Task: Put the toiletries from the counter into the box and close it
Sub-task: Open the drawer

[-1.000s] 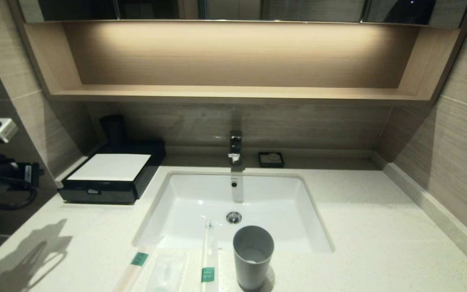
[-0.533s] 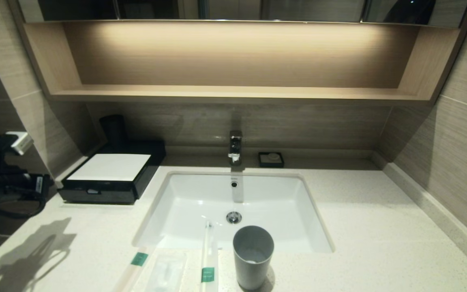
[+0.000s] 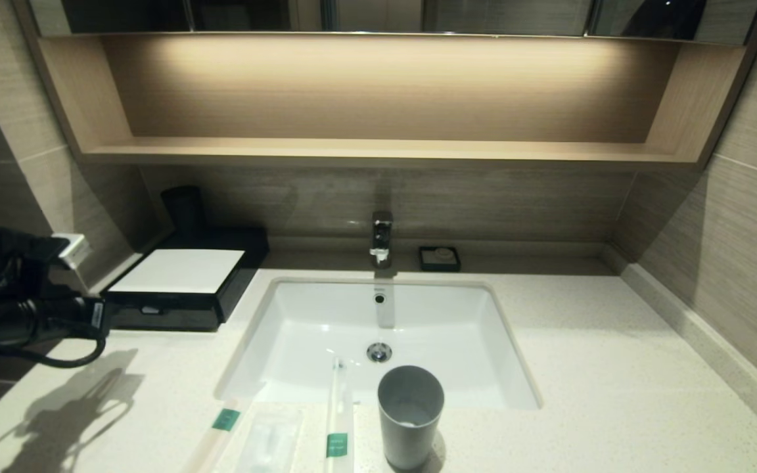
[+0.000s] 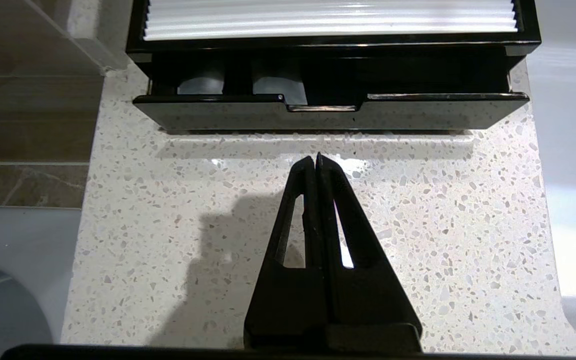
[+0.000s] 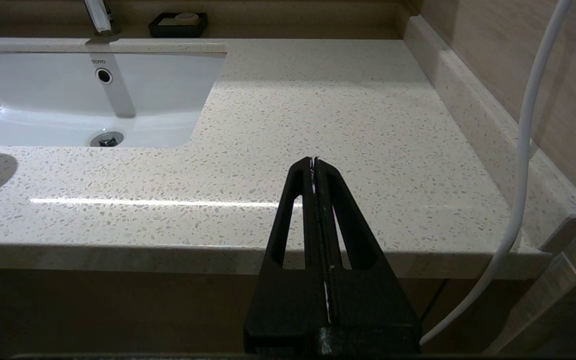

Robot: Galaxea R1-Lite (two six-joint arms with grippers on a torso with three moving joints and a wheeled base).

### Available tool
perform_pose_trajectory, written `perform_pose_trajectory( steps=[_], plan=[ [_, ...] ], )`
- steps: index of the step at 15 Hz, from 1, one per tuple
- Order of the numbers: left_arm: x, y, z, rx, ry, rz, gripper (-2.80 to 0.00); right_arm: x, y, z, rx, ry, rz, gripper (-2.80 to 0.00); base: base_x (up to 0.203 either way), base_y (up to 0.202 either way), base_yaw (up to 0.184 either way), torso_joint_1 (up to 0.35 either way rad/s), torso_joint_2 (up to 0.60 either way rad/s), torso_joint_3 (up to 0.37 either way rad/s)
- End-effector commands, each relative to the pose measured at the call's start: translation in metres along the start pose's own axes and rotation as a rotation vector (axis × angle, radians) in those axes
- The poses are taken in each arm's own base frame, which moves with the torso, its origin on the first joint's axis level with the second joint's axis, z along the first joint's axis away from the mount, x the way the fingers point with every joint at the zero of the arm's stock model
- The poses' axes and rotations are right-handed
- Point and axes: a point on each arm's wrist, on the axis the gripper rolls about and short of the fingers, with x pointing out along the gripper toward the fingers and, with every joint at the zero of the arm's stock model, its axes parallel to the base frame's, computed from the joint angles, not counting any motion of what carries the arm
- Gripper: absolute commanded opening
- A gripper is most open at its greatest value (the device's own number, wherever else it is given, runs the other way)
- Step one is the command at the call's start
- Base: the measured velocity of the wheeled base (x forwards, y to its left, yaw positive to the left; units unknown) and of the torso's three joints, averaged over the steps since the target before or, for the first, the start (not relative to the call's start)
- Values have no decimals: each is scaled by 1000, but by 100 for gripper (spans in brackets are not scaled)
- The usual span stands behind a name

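At the near edge of the counter (image 3: 615,368) lie 2 sticks (image 3: 337,420) and 1 plastic packet (image 3: 267,440), their long axes pointing away from the robot. Farther back at the left, the left gripper (image 4: 316,159) is fully closed and empty, aimed at the box (image 4: 333,107) straight ahead, whose drawer (image 4: 318,85) stands slightly open. The right gripper (image 5: 314,161), also closed and empty, waits off the counter's right front edge, so the left arm is nearer to the box.

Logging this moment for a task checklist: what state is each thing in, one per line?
box: drawer pulled slightly out
left gripper: fingers shut, empty, over the counter in front of the drawer
right gripper: fingers shut, empty, by the counter's front edge
two paper-wrapped sticks: lying on the counter, one end over the sink
plastic packet: flat on the counter
grey cup: upright
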Motion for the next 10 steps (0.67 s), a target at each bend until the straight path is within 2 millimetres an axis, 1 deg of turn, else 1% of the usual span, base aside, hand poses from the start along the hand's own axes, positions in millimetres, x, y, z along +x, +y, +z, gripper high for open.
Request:
perform_pose_trajectory(
  steps=[1, 4, 8, 10],
  plan=[
    [9, -1, -5, 0, 24, -14, -280, 0, 0, 0, 0, 1, 0, -280, 0, 0, 0, 0, 0, 0],
    [15, -4, -6, 6, 33, -26, -280, 0, 0, 0, 0, 1, 0, -280, 0, 0, 0, 0, 0, 0],
    [30, -3, -8, 28, -22, -17, -280, 0, 0, 0, 0, 1, 0, -280, 0, 0, 0, 0, 0, 0],
    [34, -9, -8, 37, -23, -31, -280, 0, 0, 0, 0, 1, 0, -280, 0, 0, 0, 0, 0, 0]
  ],
)
